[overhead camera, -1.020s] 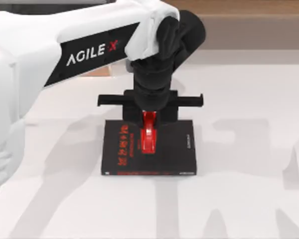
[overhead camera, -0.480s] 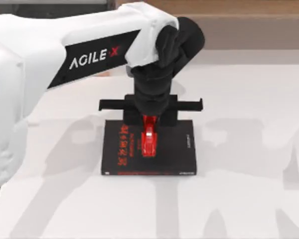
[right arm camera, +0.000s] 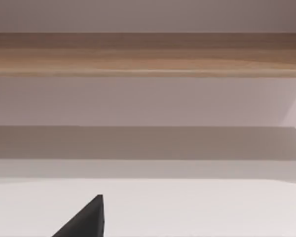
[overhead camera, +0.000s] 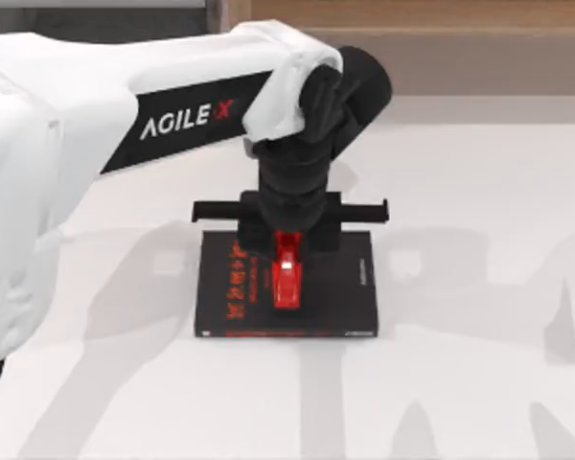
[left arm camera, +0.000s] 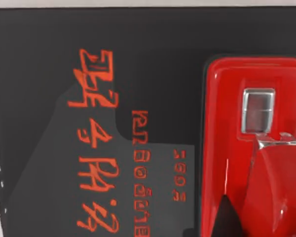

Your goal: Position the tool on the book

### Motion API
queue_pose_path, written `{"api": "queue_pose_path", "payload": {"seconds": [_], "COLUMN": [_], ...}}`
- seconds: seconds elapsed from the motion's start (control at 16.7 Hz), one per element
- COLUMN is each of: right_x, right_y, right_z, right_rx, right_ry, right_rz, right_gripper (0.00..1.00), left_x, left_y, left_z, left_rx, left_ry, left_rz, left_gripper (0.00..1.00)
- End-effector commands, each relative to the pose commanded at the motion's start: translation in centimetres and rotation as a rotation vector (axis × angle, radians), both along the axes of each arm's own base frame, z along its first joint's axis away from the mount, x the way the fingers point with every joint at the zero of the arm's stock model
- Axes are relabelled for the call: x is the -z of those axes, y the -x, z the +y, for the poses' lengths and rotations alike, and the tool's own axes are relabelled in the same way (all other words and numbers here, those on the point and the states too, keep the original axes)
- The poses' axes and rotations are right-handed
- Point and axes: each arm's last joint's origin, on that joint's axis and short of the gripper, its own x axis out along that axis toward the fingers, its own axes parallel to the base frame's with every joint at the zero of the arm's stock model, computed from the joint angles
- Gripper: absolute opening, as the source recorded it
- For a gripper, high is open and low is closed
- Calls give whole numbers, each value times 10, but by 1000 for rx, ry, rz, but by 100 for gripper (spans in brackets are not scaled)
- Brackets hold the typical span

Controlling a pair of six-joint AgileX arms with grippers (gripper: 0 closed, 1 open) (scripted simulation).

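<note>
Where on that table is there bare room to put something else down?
The table lies bare to the right of the book, in front of it, and to its left. It is crowded over the book, where the left end effector hangs above the red tool.

The flat black book with red characters (overhead camera: 286, 287) lies at the middle of the pale table (overhead camera: 479, 383). The glossy red elongated tool (overhead camera: 287, 278) occupies the centre of its cover; bare cover lies left and right of it. The left gripper (overhead camera: 287, 230) and the white AgileX arm (overhead camera: 125, 125) stand over the book's far edge and block approach from the far left. The table surface right, left and near of the book is open.
</note>
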Motion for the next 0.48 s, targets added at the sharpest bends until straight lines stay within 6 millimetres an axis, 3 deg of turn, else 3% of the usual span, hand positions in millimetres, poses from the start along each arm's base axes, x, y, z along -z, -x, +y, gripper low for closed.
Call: {"api": "queue_pose_path", "payload": {"seconds": [0.48], "right_x": [0], "right_y": [0], "right_z": [0], "right_rx": [0], "right_ry": [0], "right_rz": [0], "right_gripper": [100], "left_x": [0], "left_y": [0], "left_z": [0], "left_rx": [0], "left_ry": [0], "left_rz": [0], "left_gripper": [68]}}
